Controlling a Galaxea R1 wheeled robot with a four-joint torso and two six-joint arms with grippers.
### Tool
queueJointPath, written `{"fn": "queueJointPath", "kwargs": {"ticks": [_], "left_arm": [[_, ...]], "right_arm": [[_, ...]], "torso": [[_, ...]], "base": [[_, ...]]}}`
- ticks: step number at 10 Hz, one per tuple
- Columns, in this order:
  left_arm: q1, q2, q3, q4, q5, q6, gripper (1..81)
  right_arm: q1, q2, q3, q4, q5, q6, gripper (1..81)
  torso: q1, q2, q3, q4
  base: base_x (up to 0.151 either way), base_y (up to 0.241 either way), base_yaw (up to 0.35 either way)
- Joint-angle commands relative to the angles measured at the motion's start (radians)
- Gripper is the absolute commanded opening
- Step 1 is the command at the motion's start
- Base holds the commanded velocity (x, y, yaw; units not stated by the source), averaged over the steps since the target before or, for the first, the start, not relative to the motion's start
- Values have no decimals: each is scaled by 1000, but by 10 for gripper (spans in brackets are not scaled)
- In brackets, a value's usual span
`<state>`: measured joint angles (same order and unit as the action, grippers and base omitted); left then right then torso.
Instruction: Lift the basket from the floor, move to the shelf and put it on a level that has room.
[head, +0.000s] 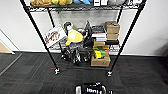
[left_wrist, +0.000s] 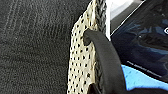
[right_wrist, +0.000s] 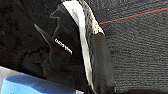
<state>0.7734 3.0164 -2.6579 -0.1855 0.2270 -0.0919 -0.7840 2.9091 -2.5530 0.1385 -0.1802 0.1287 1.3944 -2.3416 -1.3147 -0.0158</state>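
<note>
So the task looks to be barely past its start, or maybe right at the lift: the basket (head: 91, 89) is seen at the very bottom of the head view, on or just above the floor (head: 30, 72), and whether it's actually been raised off the carpet can't be told. What's left is pretty much everything else, since the shelf (head: 37, 30) is still well apart from the basket, across a stretch of dark carpet, and nothing's been placed on any tier yet. In the left wrist view the basket's cream woven side (left_wrist: 81, 55) is shown up close, knobbly weave peppered with dark gaps, a darker braided rim along the edge, and something thick and black hooked over it. The right wrist view gives the opposite end: the same rim and pale lining (right_wrist: 85, 50), with a black pouch stuffed inside and something bright blue next to it. White lettering on the pouch can be made out in the head view. As for each claw, apart or together can't be told, the fingers just aren't made out in either wrist view. The lower tiers of the rack are crammed with books, cardboard boxes (head: 112, 30) and a yellow plush toy (head: 73, 36), so room will have to be found elsewhere.
</note>
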Motion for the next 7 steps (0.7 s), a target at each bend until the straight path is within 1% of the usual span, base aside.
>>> {"fn": "queueJointPath", "kwargs": {"ticks": [1,2,3,4,5,7], "left_arm": [[-102,-3,16,-22,63,-8,10],[-98,-6,24,-22,63,-8,10],[-96,-26,60,-23,63,-8,10],[-96,-45,99,-25,63,-11,10],[-102,-81,170,-25,61,-14,10],[-117,-161,306,-28,55,-17,10]], "right_arm": [[94,-2,4,24,-30,14,10],[91,-2,5,24,-31,14,10],[91,-2,5,24,-31,14,10],[91,-3,8,26,-31,14,10],[93,-11,25,27,-30,14,10],[97,-55,101,41,-10,23,10]], "torso": [[0,0,0,0],[0,0,0,0],[0,0,0,0],[-64,100,0,0],[-71,111,0,0],[-104,165,0,0]], "base": [[0,0,0],[0,0,0],[0,0,0],[0,0,0],[0,0,0],[0,0,0]]}}
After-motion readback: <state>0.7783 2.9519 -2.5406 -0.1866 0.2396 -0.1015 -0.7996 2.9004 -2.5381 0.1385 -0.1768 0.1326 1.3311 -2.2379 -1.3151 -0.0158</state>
